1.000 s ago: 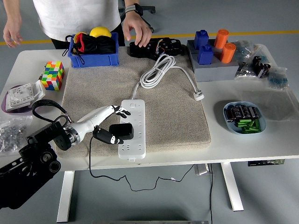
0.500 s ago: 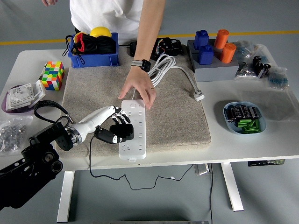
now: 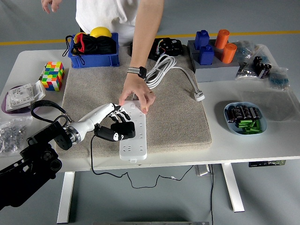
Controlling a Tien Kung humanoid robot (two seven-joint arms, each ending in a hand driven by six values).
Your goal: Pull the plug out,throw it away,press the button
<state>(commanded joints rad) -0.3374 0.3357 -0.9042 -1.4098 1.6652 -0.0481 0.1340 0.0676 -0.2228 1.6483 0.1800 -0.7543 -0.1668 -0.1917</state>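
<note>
A white power strip [image 3: 133, 133] lies lengthwise on the beige mat [image 3: 173, 117], its white cord [image 3: 158, 72] coiled toward the back. A black plug adapter [image 3: 123, 131] sits on the strip's left side, its thin black cable dropping over the table's near edge. My left hand [image 3: 117, 123] has its fingers curled around the black plug adapter. A person's hand [image 3: 136, 95] reaches from the far side and presses down on the strip's far end. My right hand is out of view.
A blue bin [image 3: 93, 47] with balls and straps stands at the back left, a Rubik's cube [image 3: 52, 75] beside it. Blue and orange blocks [image 3: 213, 49] sit at the back right. A blue bowl of batteries [image 3: 245, 117] is on the right. Wall sockets [image 3: 21, 96] lie far left.
The person's hand came from the back of the table down onto the strip's far end. My left hand closed its fingers around the black plug adapter.
</note>
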